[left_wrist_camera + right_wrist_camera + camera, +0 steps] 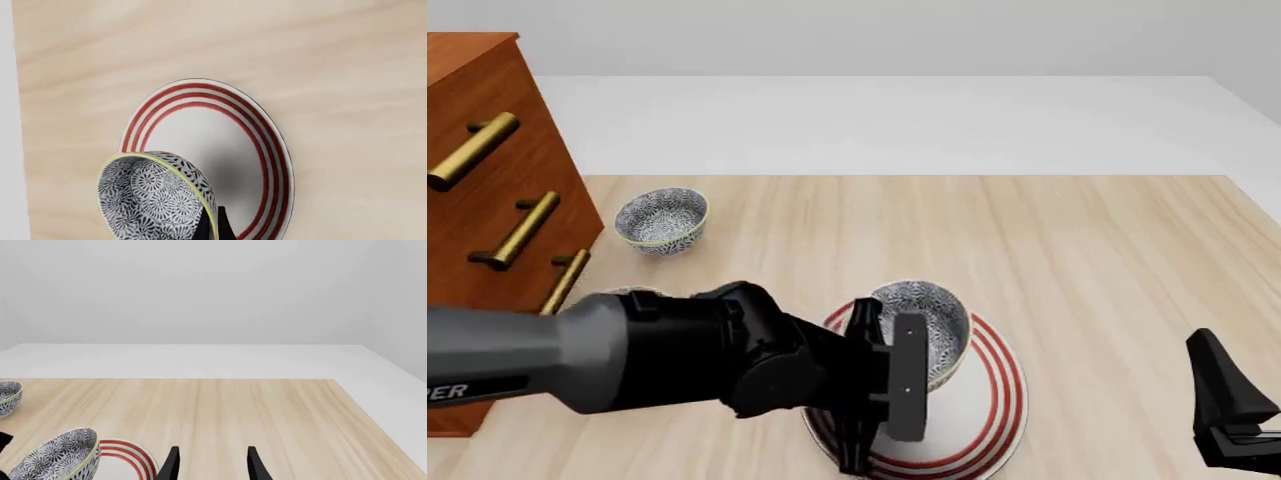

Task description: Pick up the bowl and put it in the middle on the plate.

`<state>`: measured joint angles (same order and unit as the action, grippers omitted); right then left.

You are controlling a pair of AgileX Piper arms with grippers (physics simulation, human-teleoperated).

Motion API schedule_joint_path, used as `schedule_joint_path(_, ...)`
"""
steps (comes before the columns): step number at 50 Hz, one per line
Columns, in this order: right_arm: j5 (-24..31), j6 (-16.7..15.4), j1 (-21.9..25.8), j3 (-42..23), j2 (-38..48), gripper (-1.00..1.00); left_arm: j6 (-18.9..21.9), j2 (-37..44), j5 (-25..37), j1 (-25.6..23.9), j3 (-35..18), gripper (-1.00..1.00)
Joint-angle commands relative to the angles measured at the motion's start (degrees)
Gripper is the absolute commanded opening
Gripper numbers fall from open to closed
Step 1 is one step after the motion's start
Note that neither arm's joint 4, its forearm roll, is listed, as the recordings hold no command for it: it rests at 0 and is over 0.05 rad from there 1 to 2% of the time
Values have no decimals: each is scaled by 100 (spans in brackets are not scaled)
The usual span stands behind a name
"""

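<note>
The bowl (150,195), blue-grey floral with a pale rim, hangs tilted over the plate (267,150), a white plate with three red rings, and casts a shadow on its middle. My left gripper (212,222) is shut on the bowl's rim. From the front, the bowl (928,320) sits over the plate's (1001,410) far part, with the left arm covering the plate's near-left side. The right gripper (213,465) is open and holds nothing, off to the right of the plate (127,452); it shows low at the right edge (1228,405).
A second floral bowl (663,218) stands at the back left of the table. Beside it, along the left edge, is a wooden drawer cabinet (487,170) with brass handles. The table's far edge meets a white floor.
</note>
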<state>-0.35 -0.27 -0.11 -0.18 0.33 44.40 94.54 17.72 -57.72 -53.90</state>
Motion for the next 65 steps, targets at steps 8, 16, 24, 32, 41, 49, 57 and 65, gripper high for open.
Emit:
schedule_joint_path(8,0,-1,0,0,-1,100,-37,399,-11,-256,-30,-100)
schedule_joint_path(16,0,-1,0,0,0,100,-41,483,-74,-237,67,-100)
schedule_joint_path(24,0,-1,0,0,-1,100,-73,580,-125,-272,90,-100)
schedule_joint_path(32,0,1,1,0,0,100,-12,546,-206,-202,125,-100)
schedule_joint_path(41,-1,-2,-2,0,-1,100,40,551,-327,-173,213,100)
schedule_joint_path(49,-1,-2,0,0,-1,100,131,377,-422,-37,248,100)
schedule_joint_path(57,0,-1,0,0,-1,100,88,209,-333,-26,258,100)
schedule_joint_path(65,0,0,-2,0,-1,100,292,-130,-416,78,445,100)
